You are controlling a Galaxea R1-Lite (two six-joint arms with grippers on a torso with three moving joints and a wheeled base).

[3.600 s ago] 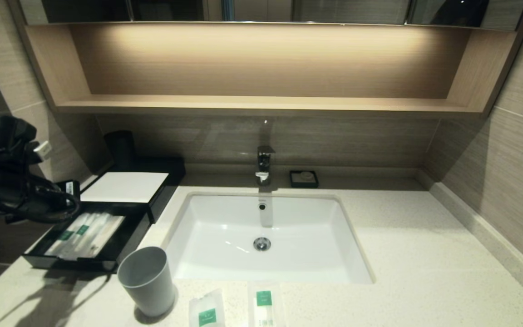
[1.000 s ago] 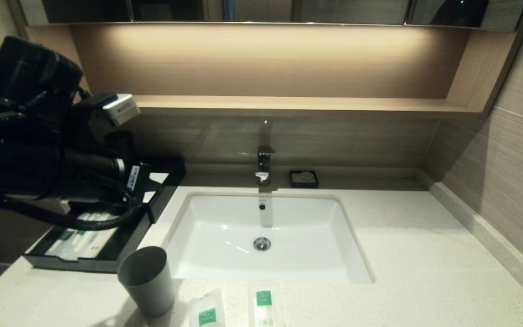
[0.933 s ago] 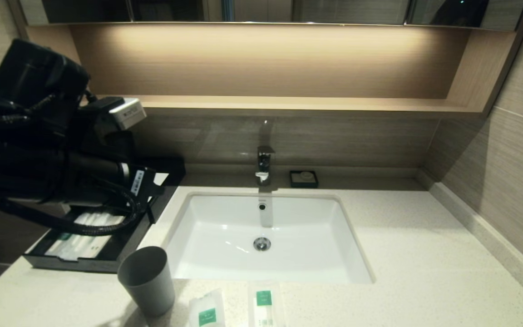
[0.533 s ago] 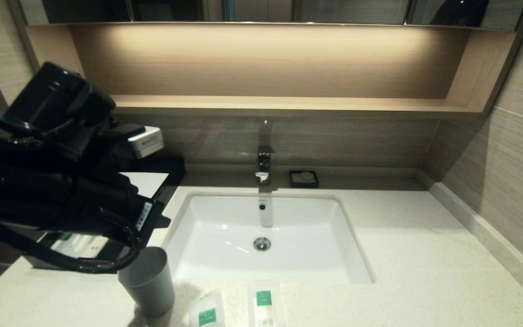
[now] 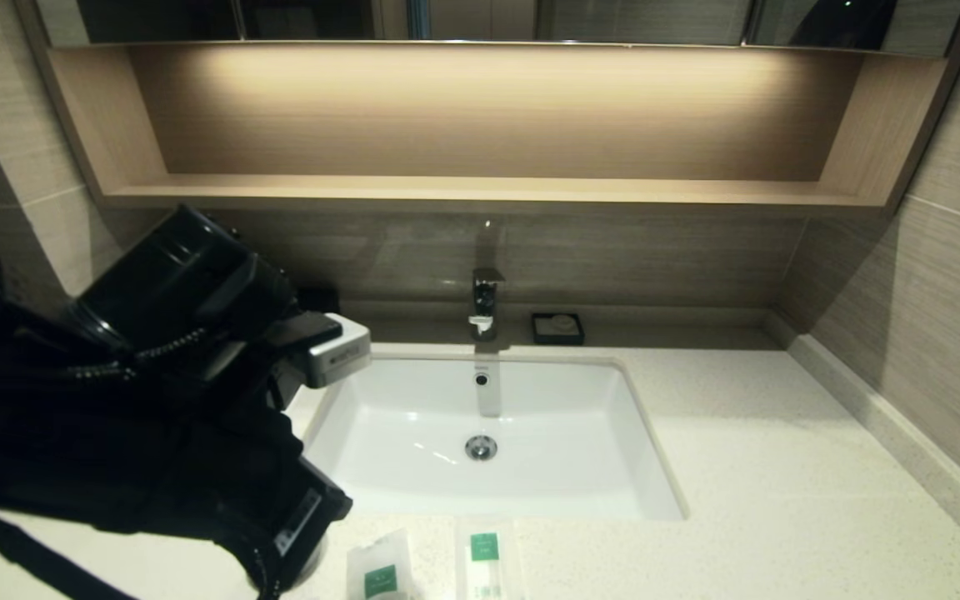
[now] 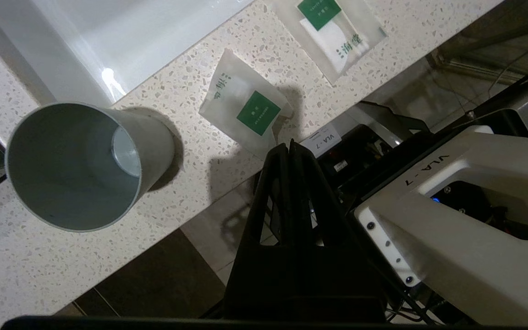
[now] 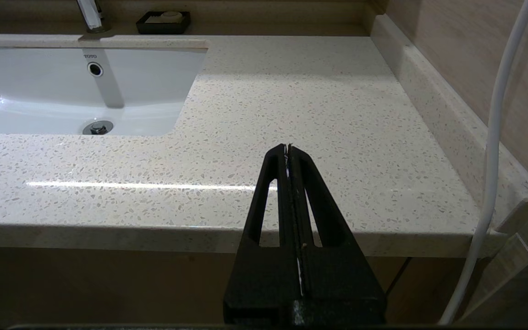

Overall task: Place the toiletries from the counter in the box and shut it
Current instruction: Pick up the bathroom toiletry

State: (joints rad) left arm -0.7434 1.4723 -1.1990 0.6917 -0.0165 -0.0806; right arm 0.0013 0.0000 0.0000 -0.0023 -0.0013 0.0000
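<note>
The robot's black left gripper, pressed closed and empty, hovers above 2 flat whitish plastic sachets with green labels on the near speckled cream counter. Likely next: opening, then descending onto the left sachet.

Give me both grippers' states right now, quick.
Left gripper: shut, holding nothing, poised above the near sachet beside the grey cup.
Right gripper: shut, empty, parked off the counter's front edge.
</note>
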